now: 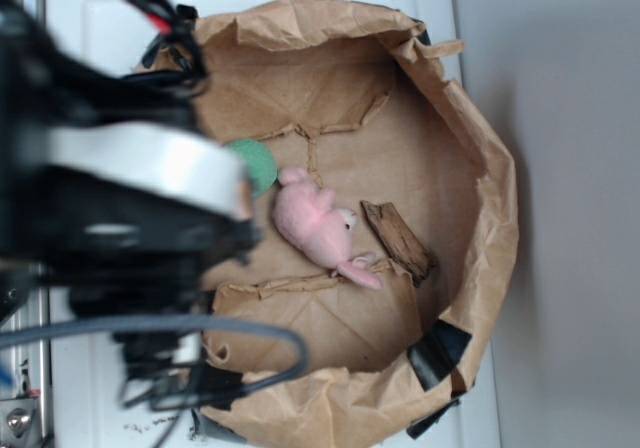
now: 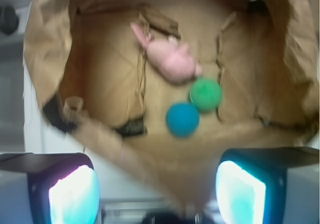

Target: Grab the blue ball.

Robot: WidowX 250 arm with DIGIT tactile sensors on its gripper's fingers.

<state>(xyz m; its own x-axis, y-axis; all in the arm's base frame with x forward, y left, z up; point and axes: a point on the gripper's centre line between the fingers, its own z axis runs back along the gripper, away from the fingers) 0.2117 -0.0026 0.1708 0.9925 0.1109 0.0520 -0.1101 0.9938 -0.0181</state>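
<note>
Lying in the paper bag, the blue ball sits just beside the green ball, near the pink toy. The gripper hangs above, spread wide, holding nothing.

- The gripper stands wide apart, holding nothing.
- Its two fingers show at the wrist view's lower corners, pads glowing pale.
- In the exterior view the arm fills the left side, blurred, cables trailing.
</note>
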